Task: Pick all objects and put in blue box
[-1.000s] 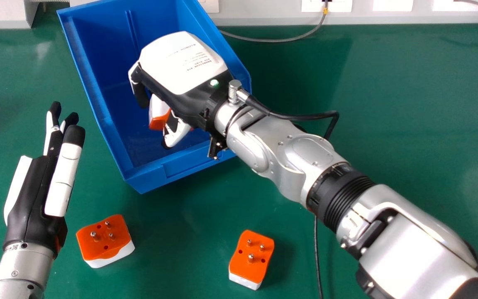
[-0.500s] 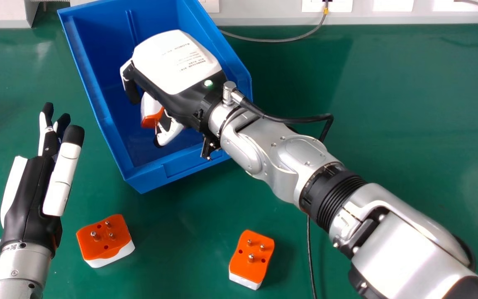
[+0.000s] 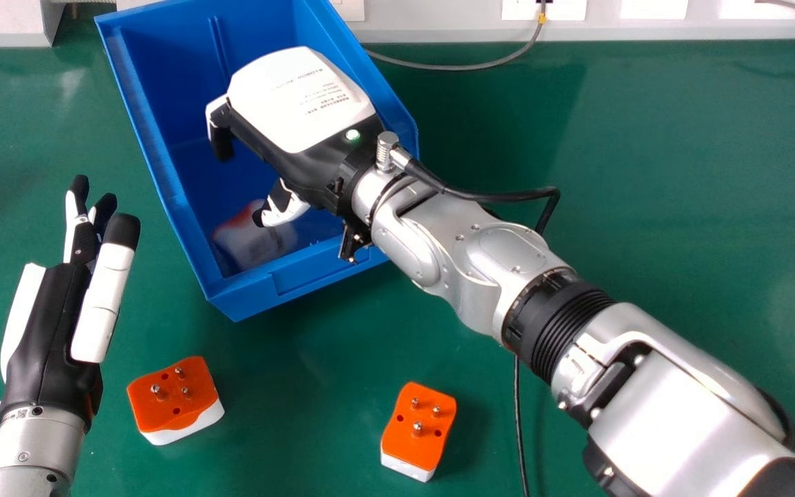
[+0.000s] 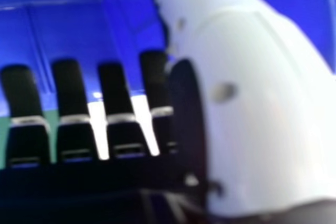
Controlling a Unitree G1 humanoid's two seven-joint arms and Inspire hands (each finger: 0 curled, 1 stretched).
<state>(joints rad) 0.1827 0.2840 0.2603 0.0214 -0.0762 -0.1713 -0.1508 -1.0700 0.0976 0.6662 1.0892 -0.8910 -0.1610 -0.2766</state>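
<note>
In the head view my right hand (image 3: 301, 103) hangs over the blue box (image 3: 270, 284), fingers loosely bent and apart from the thumb, nothing between them. Below its thumb a blurred white and orange adapter (image 3: 252, 241) is inside the box near the front wall. In the right hand view the right hand (image 4: 118, 90) has its fingers bent, the blue box (image 4: 58, 30) behind them. Two orange-topped adapters stand pins up on the table: one (image 3: 177, 400) at lower left, another (image 3: 418, 428) at lower centre. My left hand (image 3: 52, 331) is at the left, its fingers straight.
The green table (image 3: 646, 172) stretches to both sides of the box. Behind it runs a pale wall strip with sockets and a grey cable (image 3: 466, 67). A black cable (image 3: 519, 428) hangs beside the right forearm, right of the centre adapter.
The right hand has let go of the adapter, which has dropped into the box; its fingers have opened. That hand shifted left, then slightly back right. The left hand has moved slightly left.
</note>
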